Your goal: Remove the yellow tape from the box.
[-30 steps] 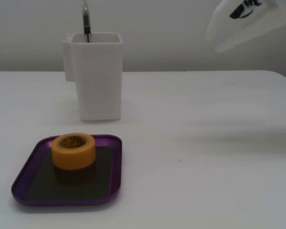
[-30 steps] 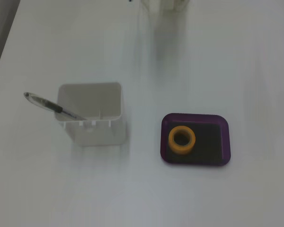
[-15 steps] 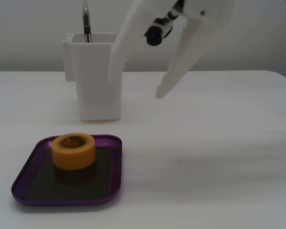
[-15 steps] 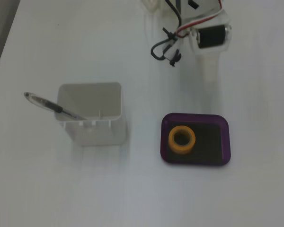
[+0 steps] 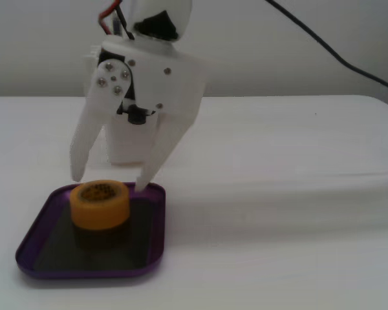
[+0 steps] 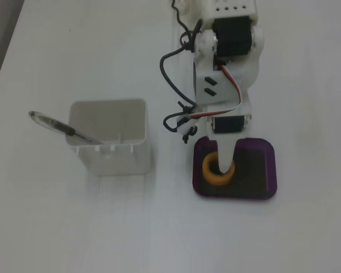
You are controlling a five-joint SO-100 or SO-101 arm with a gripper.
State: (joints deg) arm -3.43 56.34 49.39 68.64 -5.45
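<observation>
- At the far left of a fixed view from above, a slim dark pen with a clear end (image 6: 59, 127) leans out over the left rim of a tall white square plastic container (image 6: 110, 142), its tip resting inside.
- That open container stands on the plain white table (image 6: 57, 227), well apart from the tray to its right.
- Right of the container, a loop of black cable (image 6: 169, 85) and a red wire hang from the white plastic robot arm (image 6: 227, 62), which reaches down from the top edge of the view.
- In the low fixed view from the front, the shallow purple metallic box with rounded corners and a dark flat bottom (image 5: 32, 248) lies at lower left on the table; from above it shows at lower right (image 6: 270, 170).
- The thick yellow-orange roll of tape with a dark patterned core (image 5: 99, 203) sits upright inside the box, in its left half as seen from above (image 6: 210, 177).
- The white two-finger gripper (image 5: 110, 179) hangs over the back of the tray with its jaws partly open.
- In the front view one fingertip is just left of the roll and the other just right of it, both near the roll's top edge.
- From above, one white finger (image 6: 227, 156) covers the roll's centre; whether either finger touches the tape cannot be told.
</observation>
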